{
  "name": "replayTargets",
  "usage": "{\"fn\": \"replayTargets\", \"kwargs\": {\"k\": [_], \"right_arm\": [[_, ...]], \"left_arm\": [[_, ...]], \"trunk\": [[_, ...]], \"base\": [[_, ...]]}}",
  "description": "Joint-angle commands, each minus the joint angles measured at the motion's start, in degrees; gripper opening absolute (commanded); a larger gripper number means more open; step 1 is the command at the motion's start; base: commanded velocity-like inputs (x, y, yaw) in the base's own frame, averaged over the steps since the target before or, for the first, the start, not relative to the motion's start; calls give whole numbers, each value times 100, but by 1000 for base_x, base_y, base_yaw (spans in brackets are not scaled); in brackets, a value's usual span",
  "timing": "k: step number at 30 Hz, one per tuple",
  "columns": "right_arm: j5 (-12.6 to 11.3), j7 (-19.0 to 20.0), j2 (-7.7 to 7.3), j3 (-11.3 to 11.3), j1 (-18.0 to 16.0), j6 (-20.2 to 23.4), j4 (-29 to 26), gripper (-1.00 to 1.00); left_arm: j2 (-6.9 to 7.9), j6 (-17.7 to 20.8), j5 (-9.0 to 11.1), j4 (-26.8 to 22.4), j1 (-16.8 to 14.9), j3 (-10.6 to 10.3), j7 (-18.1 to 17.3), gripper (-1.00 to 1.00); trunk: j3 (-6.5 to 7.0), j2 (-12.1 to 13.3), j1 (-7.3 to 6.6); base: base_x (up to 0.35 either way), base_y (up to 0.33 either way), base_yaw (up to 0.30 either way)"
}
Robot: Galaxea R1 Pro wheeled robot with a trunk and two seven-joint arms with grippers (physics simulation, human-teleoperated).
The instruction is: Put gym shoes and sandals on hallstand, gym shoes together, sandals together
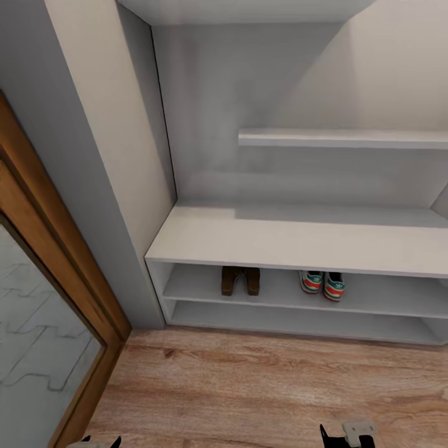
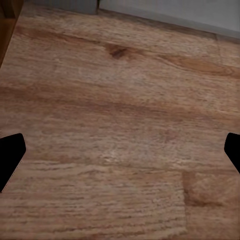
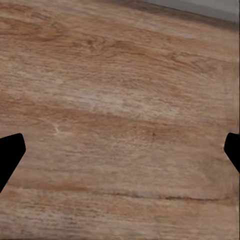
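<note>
Shoes are the point of the job, and all four appear to sit on the rack [image 1: 292, 239] already: the brown sandals [image 1: 240, 280] stand as a pair on its upper open shelf, toward the end nearest the glass door [image 1: 37, 348], and the white gym shoes [image 1: 323, 285] stand as a pair on the same shelf, a little farther along from that door end. Each pair has its two shoes touching or just beside one another, heels outward, which is what the pairing rule asks for, and a clear gap between sandals and sneakers keeps the two sets readable as separate groups. Nothing of theirs touches the wood floor [image 1: 249, 386] in front of the rack; the lower shelf looks bare as far as the head view shows, as does the rack's top. A floating wall shelf [image 1: 342, 138] hangs above the rack. Both arms are held low and back from the rack over the planks, probably because there is nothing left to carry: the left gripper [image 2: 120, 150] has its fingers spread wide with only floor between them, and the right gripper [image 3: 120, 150] is likewise spread wide over bare planks. By this view the task looks essentially finished.
</note>
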Motion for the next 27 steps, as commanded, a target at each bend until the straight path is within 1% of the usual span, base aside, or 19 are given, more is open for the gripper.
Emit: {"fn": "replayTargets", "kwargs": {"k": [1,8,12,21,27], "right_arm": [[61,-70,7,-38,17,-19,6,100],[63,-268,36,-37,106,-28,10,100],[63,-298,43,-37,121,-21,14,100],[76,-311,120,-29,136,-10,27,100],[81,-306,236,-28,137,-1,29,100]], "left_arm": [[-4,-19,-40,5,-6,47,-13,100],[-7,-22,-60,44,-6,44,166,100],[-7,-25,-65,91,-6,43,212,100],[-7,-28,-70,129,-6,35,245,100],[-11,-28,-76,135,-6,30,248,100]], "trunk": [[14,40,-24],[140,321,-177],[212,481,-265],[373,842,-463],[481,1083,-595]], "base": [[0,0,0],[0,0,0],[0,0,0],[0,0,0],[0,0,0]]}}
